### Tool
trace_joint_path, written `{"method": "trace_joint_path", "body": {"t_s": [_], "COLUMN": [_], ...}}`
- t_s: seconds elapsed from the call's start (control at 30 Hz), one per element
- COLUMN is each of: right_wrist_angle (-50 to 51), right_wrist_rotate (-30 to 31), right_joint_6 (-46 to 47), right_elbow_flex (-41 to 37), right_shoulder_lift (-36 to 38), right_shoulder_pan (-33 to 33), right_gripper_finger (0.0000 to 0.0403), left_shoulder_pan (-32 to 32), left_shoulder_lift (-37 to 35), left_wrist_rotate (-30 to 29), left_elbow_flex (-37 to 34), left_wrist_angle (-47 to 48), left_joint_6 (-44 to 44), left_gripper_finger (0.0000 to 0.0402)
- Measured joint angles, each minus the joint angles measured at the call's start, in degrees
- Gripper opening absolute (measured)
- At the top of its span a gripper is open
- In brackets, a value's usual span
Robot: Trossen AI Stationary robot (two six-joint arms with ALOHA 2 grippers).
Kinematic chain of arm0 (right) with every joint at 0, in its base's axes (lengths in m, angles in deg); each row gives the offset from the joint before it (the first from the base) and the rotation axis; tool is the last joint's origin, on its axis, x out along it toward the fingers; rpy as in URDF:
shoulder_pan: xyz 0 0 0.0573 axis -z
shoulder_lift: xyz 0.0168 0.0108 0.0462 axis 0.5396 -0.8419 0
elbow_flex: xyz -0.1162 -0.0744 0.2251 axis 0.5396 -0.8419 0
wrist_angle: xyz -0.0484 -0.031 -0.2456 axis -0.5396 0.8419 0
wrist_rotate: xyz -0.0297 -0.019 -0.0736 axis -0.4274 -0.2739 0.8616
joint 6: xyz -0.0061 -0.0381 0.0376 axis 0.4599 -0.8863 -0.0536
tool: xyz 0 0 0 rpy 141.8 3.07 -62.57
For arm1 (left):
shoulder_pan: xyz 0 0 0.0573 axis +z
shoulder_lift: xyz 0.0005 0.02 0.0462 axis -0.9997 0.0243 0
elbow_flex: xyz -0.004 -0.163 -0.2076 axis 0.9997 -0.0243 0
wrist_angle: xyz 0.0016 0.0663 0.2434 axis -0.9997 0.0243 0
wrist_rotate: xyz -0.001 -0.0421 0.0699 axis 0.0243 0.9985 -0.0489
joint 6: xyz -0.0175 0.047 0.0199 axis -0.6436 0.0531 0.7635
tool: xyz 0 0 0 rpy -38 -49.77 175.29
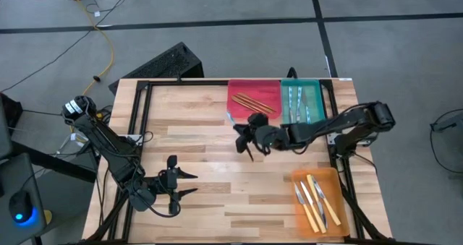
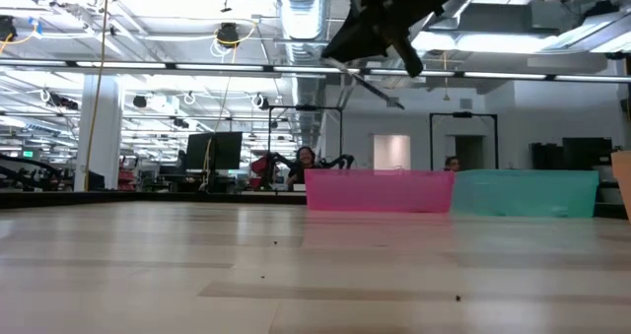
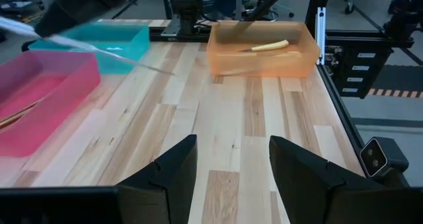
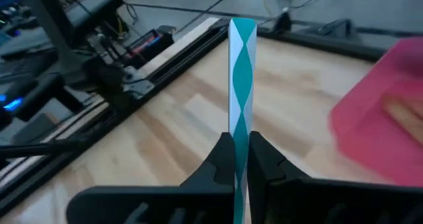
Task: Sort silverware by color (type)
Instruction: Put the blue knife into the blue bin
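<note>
a pale wooden table [image 1: 202,129] stood on grey floor, with a bright open office behind. the right gripper [image 4: 241,159] hung above the table beside the red tray [image 1: 253,100], jaws pinched on a slim light-blue-handled utensil [image 4: 241,85]. other blue pieces lay in the teal tray [image 1: 316,100], yellow knives in the orange tray [image 1: 329,216]. the left gripper [image 3: 231,174] waited near the front edge, jaws part open.

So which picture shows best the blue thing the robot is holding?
The right wrist view: the blue-handled utensil stands close up, pinched in the right gripper. The left wrist view shows it blurred, the low view only its metal end, and the high view hardly shows it.
</note>
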Motion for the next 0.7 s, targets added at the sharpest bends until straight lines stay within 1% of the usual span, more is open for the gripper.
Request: {"method": "trace_joint_path", "body": {"t_s": [0.13, 0.37, 0.7], "right_wrist_angle": [3.3, 11.2, 17.6], "right_wrist_rotate": [0.4, 3.2, 3.2], "right_joint_6": [-1.6, -1.7, -3.1], "right_elbow_flex": [0.0, 0.0, 0.0], "right_shoulder_lift": [3.2, 6.6, 8.4], "right_shoulder_pan": [2.0, 5.4, 9.3], "right_gripper_finger": [0.0018, 0.0018, 0.0018], "left_shoulder_pan": [0.0, 0.0, 0.0], "left_shoulder_lift": [0.0, 0.0, 0.0], "left_wrist_rotate": [0.0, 0.0, 0.0], "left_elbow_flex": [0.0, 0.0, 0.0], "left_wrist_angle": [0.3, 0.3, 0.4], "left_joint_6": [0.0, 0.6, 1.3], "left_gripper_finger": [0.0173, 0.0173, 0.0173]}}
